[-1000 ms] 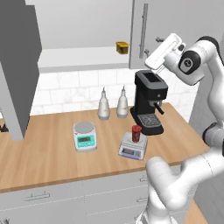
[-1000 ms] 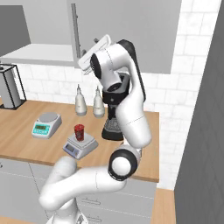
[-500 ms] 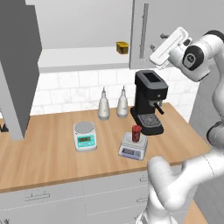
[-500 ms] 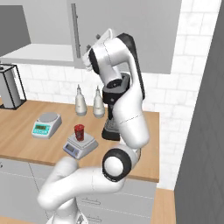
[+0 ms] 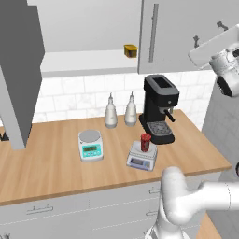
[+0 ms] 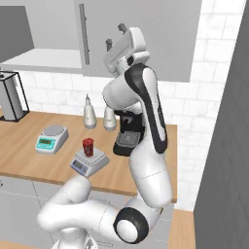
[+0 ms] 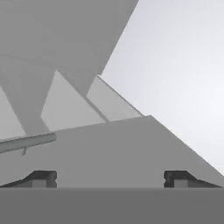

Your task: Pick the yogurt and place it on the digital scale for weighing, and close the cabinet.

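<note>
The yogurt (image 5: 145, 142) stands upright on the silver platter of the digital scale (image 5: 140, 157), which sits on the wooden surface (image 5: 51, 163) just in front of the black coffee machine (image 5: 159, 108). To the left, apart from it, is a round-platter scale (image 5: 90, 144) with a teal panel, and two pale bottles (image 5: 120, 111) stand by the tiled wall. The claw (image 6: 115, 35) is raised high in front of the cabinet (image 5: 173, 32), its two dark fingertips (image 7: 178, 177) spread wide apart with nothing between them. It is well out in front of the right door, to the right of the vertical bar handle (image 6: 84, 33). The cabinet's left door (image 5: 19, 74) hangs swung out, showing the shelf (image 5: 84, 61) with a small yellow container (image 5: 130, 50) on it.
</note>
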